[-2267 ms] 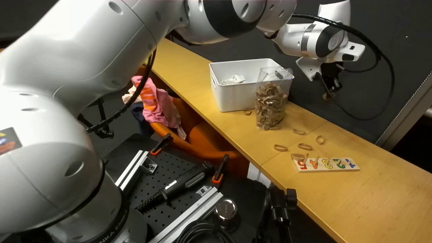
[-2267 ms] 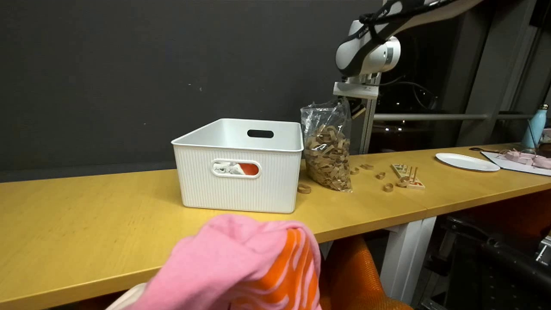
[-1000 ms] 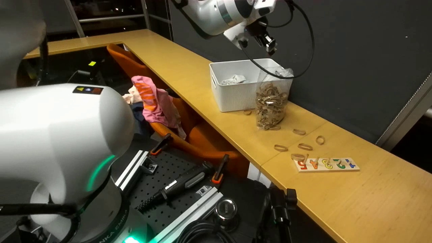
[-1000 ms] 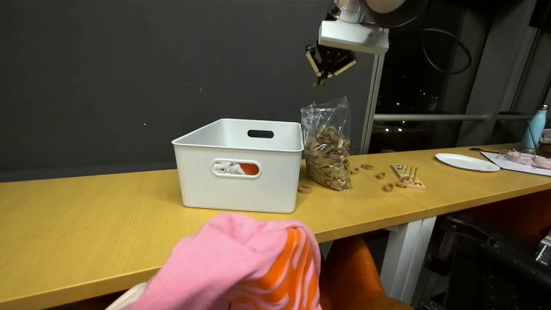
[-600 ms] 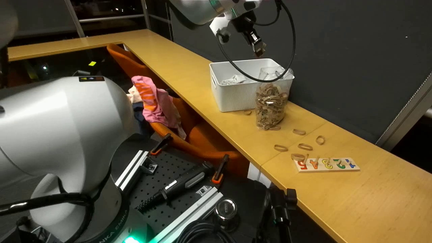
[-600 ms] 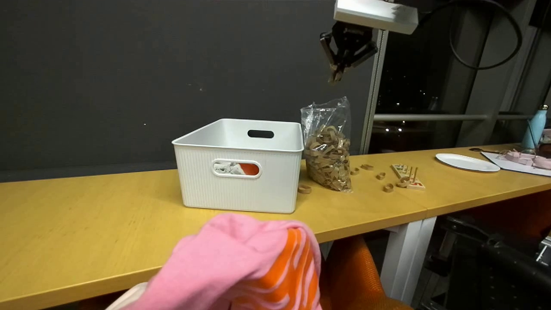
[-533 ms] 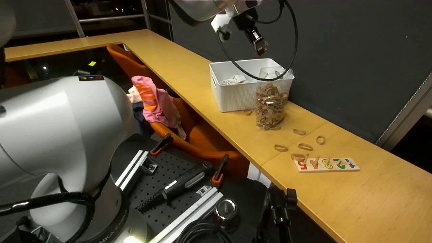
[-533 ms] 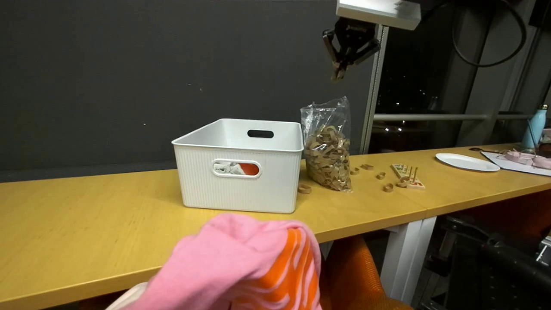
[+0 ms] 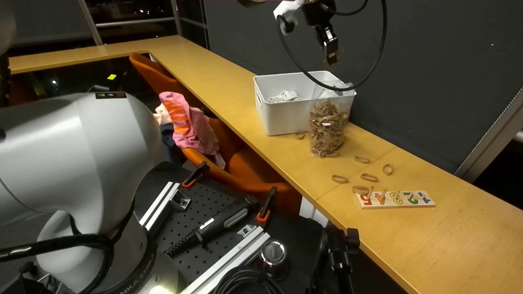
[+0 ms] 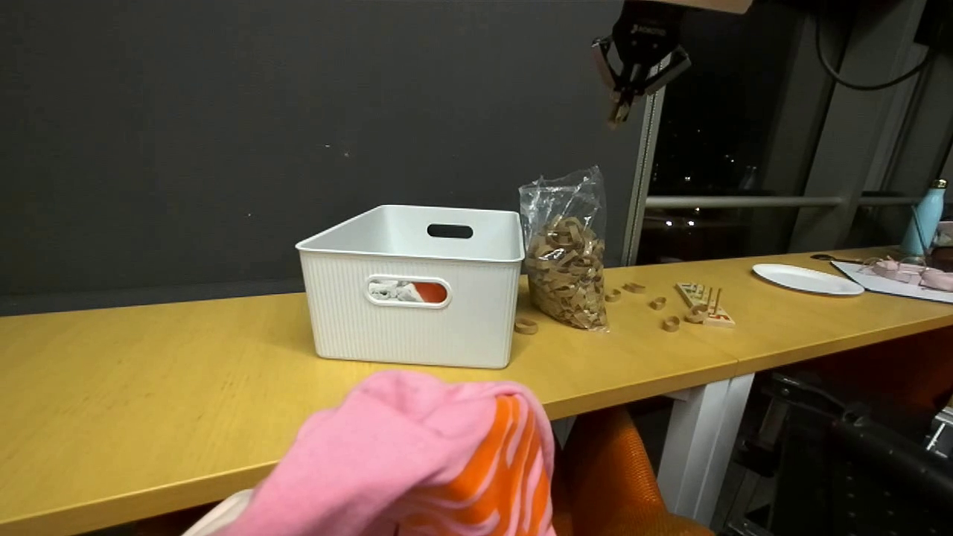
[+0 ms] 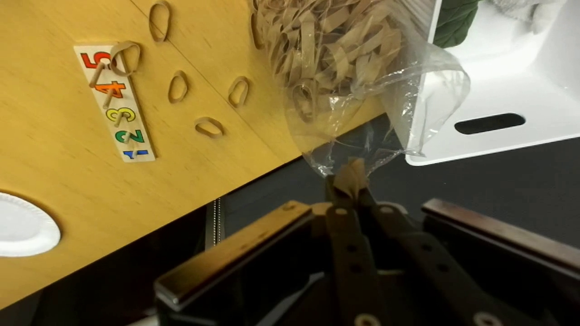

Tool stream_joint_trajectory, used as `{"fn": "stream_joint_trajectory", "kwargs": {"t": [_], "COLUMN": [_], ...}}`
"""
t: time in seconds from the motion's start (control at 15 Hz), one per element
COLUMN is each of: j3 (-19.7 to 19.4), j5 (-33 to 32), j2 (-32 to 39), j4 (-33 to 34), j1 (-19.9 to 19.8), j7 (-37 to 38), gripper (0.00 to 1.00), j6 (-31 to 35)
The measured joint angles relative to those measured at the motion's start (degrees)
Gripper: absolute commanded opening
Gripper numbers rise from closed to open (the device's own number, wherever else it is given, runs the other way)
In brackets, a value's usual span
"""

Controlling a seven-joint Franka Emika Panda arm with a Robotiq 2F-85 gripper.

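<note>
Raised since earlier, my tool (image 10: 624, 97) hangs upper right in an exterior view, open air separating it from the bag (image 10: 567, 269), tips pinched together on a band (image 11: 351, 178).

A white robot arm (image 9: 90, 143) is bending above its base (image 9: 122, 255) while its black gripper (image 10: 622, 103) is hanging high in midair, two fingers (image 11: 336, 195) slanting downward and pinching tight at the tips.

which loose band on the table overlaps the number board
The band by the red 5: it overlaps the edge of the number board; the other loose bands lie apart from the board.
</note>
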Motion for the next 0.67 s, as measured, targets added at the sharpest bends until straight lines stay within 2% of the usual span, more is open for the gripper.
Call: {"fn": "stream_joint_trajectory", "kwargs": {"t": [0.2, 0.27, 0.67], "j3": [0.28, 2.59, 27.32], "j5": [6.60, 8.16, 20.21], "j2": [0.64, 0.98, 7.77], "j4": [-0.32, -0.39, 2.79], "j1": [-1.65, -4.39, -31.24], "j7": [-5.34, -6.80, -16.16], "gripper": [0.01, 0.01, 0.01], "j6": [-0.42, -0.46, -0.48]}}
